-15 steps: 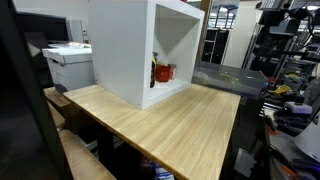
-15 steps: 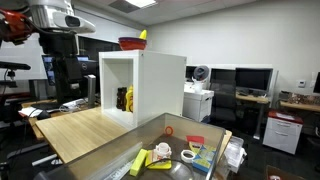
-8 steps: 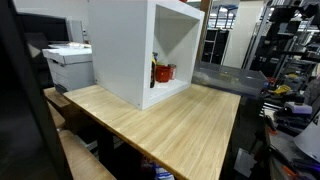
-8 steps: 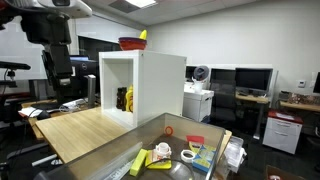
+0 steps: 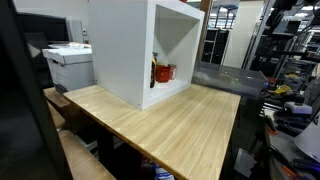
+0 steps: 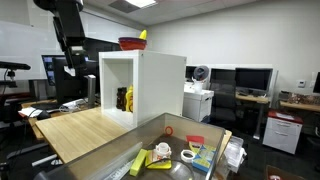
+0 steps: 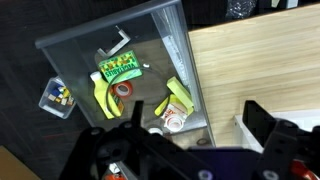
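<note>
Grey bin (image 7: 150, 45) holds a white tape roll (image 7: 174, 122), off to one side of the wide-spread hand (image 7: 193, 118) hovering above.

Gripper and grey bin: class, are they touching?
Apart. In an exterior view the gripper hangs high beside the white cabinet, while the bin sits low in the foreground, with bare table between them.

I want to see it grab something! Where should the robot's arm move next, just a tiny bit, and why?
Probably ease down toward the gray bin. In the wrist view the gripper hangs high above it, its fingers spread and empty, while the yellow bottle and tape roll lie far below, out of reach.
</note>
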{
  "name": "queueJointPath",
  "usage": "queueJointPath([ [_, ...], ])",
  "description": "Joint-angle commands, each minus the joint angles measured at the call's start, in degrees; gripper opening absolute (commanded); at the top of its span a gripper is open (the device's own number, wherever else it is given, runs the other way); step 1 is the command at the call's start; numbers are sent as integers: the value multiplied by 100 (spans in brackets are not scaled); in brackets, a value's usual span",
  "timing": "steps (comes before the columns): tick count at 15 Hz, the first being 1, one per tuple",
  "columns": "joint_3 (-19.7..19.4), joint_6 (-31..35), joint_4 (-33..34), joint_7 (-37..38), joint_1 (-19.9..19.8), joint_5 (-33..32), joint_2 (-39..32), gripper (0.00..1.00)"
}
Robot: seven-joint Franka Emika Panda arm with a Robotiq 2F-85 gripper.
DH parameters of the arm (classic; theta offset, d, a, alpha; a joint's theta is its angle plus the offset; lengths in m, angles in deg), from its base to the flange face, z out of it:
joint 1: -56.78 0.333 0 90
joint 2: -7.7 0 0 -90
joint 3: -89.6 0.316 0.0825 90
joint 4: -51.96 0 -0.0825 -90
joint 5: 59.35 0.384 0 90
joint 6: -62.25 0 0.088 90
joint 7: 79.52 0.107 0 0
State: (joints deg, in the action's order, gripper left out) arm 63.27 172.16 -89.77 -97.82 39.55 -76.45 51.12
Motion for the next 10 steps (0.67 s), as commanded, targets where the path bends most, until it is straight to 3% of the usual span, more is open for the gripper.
queueJointPath([
  [1, 27, -235, 846, 9, 213, 322, -846, 100],
  [7, -31, -342, 1884, -219, 464, 786, -1811, 100],
  [8, 119, -153, 1611, -70, 308, 696, -1580, 100],
  [10, 134, -154, 1694, -66, 300, 701, -1711, 100],
])
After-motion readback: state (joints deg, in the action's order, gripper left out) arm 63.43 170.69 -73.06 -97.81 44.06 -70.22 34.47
